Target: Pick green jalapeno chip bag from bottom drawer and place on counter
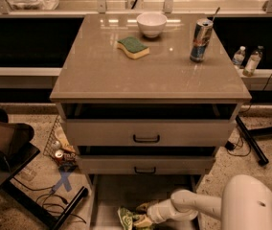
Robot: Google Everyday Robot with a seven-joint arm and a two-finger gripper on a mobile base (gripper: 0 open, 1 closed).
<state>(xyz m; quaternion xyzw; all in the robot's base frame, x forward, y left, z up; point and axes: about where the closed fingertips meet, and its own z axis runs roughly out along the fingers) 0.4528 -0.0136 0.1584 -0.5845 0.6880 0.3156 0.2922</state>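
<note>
The bottom drawer stands pulled open at the foot of the cabinet. The green jalapeno chip bag lies crumpled on its floor near the front. My white arm reaches in from the lower right, and my gripper is at the bag's right side, touching it. The counter is the glossy tan top above the drawers.
On the counter stand a white bowl, a green-and-yellow sponge and a drink can. Two upper drawers with black handles are slightly open. A wire basket with cans and cables lie on the floor at left; bottles stand at right.
</note>
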